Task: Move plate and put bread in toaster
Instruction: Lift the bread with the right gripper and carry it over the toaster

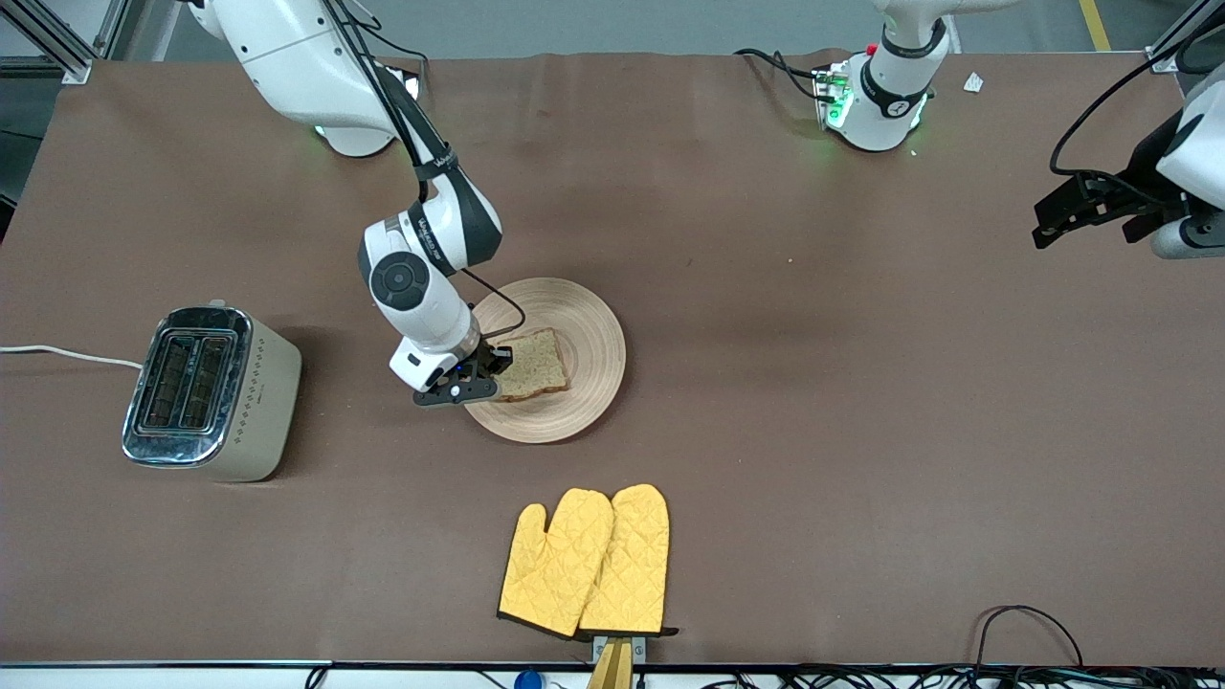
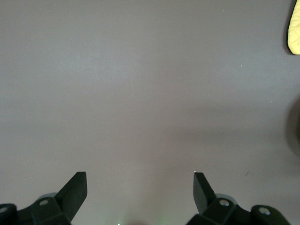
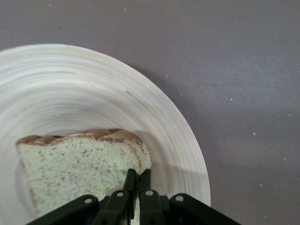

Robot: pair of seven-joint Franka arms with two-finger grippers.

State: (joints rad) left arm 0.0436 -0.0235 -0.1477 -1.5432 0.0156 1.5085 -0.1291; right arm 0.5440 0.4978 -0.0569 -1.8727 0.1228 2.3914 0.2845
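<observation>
The light wooden plate (image 1: 589, 325) sits mid-table, with the brown speckled bread (image 1: 536, 366) on it. My right gripper (image 1: 490, 369) is down at the slice's edge on the side toward the toaster. Its fingers are shut on the crust edge of the bread (image 3: 75, 168) over the plate (image 3: 93, 89), as the right wrist view shows at the right gripper (image 3: 138, 172). The beige toaster (image 1: 206, 392) stands toward the right arm's end of the table, slots up. My left gripper (image 1: 1057, 218) waits over the table's other end, and in its wrist view it (image 2: 140, 180) is open over bare table.
Two yellow oven mitts (image 1: 589, 565) lie nearer the front camera than the plate, by the table's front edge; one tip (image 2: 294, 28) shows in the left wrist view. The toaster's white cord (image 1: 67, 355) runs off the table's end. Cables lie along the front edge.
</observation>
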